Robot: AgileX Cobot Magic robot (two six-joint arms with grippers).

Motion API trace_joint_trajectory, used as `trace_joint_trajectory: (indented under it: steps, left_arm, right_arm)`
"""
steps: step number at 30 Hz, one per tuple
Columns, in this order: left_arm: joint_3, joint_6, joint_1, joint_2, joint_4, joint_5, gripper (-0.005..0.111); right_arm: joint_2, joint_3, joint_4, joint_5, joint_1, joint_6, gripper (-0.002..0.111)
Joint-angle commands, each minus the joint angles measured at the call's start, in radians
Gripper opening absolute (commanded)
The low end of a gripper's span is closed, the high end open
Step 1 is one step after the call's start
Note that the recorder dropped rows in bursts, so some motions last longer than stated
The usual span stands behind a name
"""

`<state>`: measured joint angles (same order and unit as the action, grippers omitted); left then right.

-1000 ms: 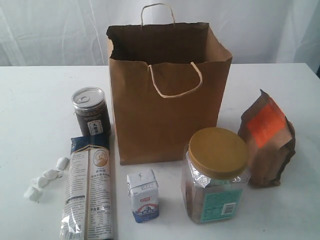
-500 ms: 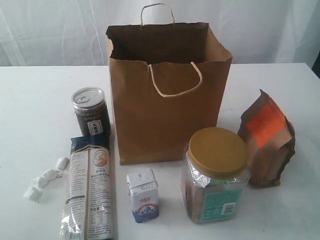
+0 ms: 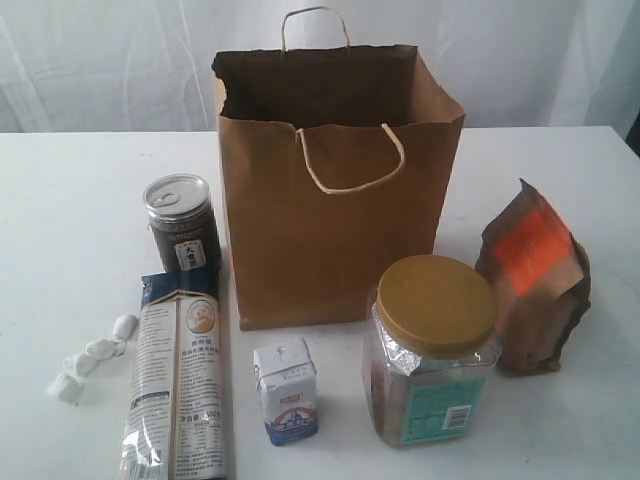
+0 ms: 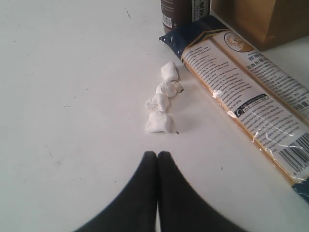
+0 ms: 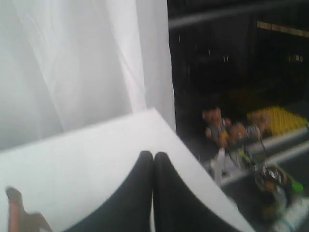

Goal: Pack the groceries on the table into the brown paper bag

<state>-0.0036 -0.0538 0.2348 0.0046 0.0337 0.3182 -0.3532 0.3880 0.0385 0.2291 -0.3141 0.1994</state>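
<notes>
Standing upright toward the far edge of the broad white bench [image 3: 60,220], a tall brown kraft-paper bag [image 3: 330,230] with pale twisted-cord handles gapes open at its ragged rim, with groceries ranged around it on the benchtop. A silver-lidded dark jar [image 3: 182,225] stands just beside the bag on the side facing the bench's left edge. A long clear-wrapped noodle packet [image 3: 180,385] lies flat from the foot of that jar to the near edge. Four white wrapped sweets [image 3: 90,355] lie in a short row beside the packet, closer to the left edge.

In front of the bag, near the near edge, a small white-and-blue carton [image 3: 287,390] stands upright. A gold-lidded clear plastic jar [image 3: 432,350] stands next to it on the side toward the right edge. An orange-labelled brown pouch [image 3: 535,280] stands upright closer still to the right edge, apart from the bag.

The black left hand [image 4: 157,154], its fingers pressed together and holding nothing, points at the row of sweets, well short of them and high above the bench. The black right hand [image 5: 153,155], likewise pressed together and empty, points toward the far right corner of the bench from well short of it, with a white curtain [image 5: 72,63] behind it and dark, blurred clutter beyond the edge.
</notes>
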Motion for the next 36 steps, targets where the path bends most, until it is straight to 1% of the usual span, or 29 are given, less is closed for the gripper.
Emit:
trace_joint_trajectory:
  steps: [1,4,6,7,10,13,16,18,19,20,22,24,27,30,31,33,35,36]
  left_arm:
    - [0.004,-0.021,0.009,-0.005,-0.007,0.027,0.000]
    - [0.004,-0.068,0.009,-0.005,-0.012,0.026,0.000]
    - [0.004,-0.126,0.009,-0.005,-0.028,0.024,0.000]
    - [0.004,-0.160,0.009,-0.005,-0.034,0.024,0.000]
    - [0.004,-0.237,0.009,-0.005,-0.051,0.008,0.000]
    - [0.004,-0.243,0.009,-0.005,-0.051,-0.028,0.000]
    - [0.004,-0.237,0.009,-0.005,-0.049,-0.138,0.000]
    - [0.004,-0.163,0.009,-0.005,0.037,-0.230,0.000]
    - [0.004,-0.103,0.009,-0.005,0.107,-0.261,0.000]
    - [0.004,0.000,0.009,-0.005,0.220,-0.301,0.000]
    - [0.004,0.113,0.009,-0.005,0.345,-0.333,0.000]
    - [0.004,0.180,0.009,-0.005,0.405,-0.370,0.000]
    - [0.004,0.197,0.009,-0.005,0.420,-0.377,0.000]
    - [0.004,0.197,0.009,-0.005,0.419,-0.345,0.000]
    - [0.004,0.192,0.009,-0.005,0.419,-0.334,0.000]
    - [0.004,0.179,0.009,-0.005,0.417,-0.318,0.000]
    - [0.004,0.164,0.009,-0.005,0.411,-0.284,0.000]
    - [0.004,0.164,0.009,-0.005,0.411,-0.262,0.000]
  right_arm:
    - [0.247,-0.009,-0.012,0.016,0.004,-0.022,0.000]
    - [0.323,-0.018,-0.012,0.116,0.004,-0.022,0.000]
    - [0.341,-0.040,-0.010,0.209,0.004,-0.022,0.000]
    - [0.341,-0.058,0.002,0.224,0.004,-0.022,0.000]
    - [0.339,-0.110,0.002,0.266,0.004,-0.019,0.000]
    - [0.339,-0.133,-0.002,0.263,0.004,-0.018,0.000]
    - [0.339,-0.131,-0.002,0.237,0.004,-0.011,0.000]
    - [0.339,-0.131,-0.021,0.224,0.004,0.008,0.000]
    - [0.339,-0.131,-0.032,0.211,0.004,0.026,0.000]
    - [0.339,-0.131,-0.057,0.198,0.004,0.050,0.000]
    - [0.339,-0.131,-0.113,0.175,0.004,0.096,0.000]
    - [0.339,-0.131,-0.178,0.157,0.004,0.121,0.000]
    - [0.339,-0.131,-0.295,0.145,0.004,0.121,0.000]
    - [0.339,-0.129,-0.541,0.149,0.004,0.071,0.000]
    - [0.339,-0.129,-0.655,0.153,0.004,-0.002,0.000]
    - [0.339,-0.129,-0.888,0.178,0.004,-0.207,0.000]
    - [0.339,-0.129,-1.139,0.244,0.004,-0.500,0.000]
    - [0.339,-0.129,-1.219,0.280,0.004,-0.655,0.000]
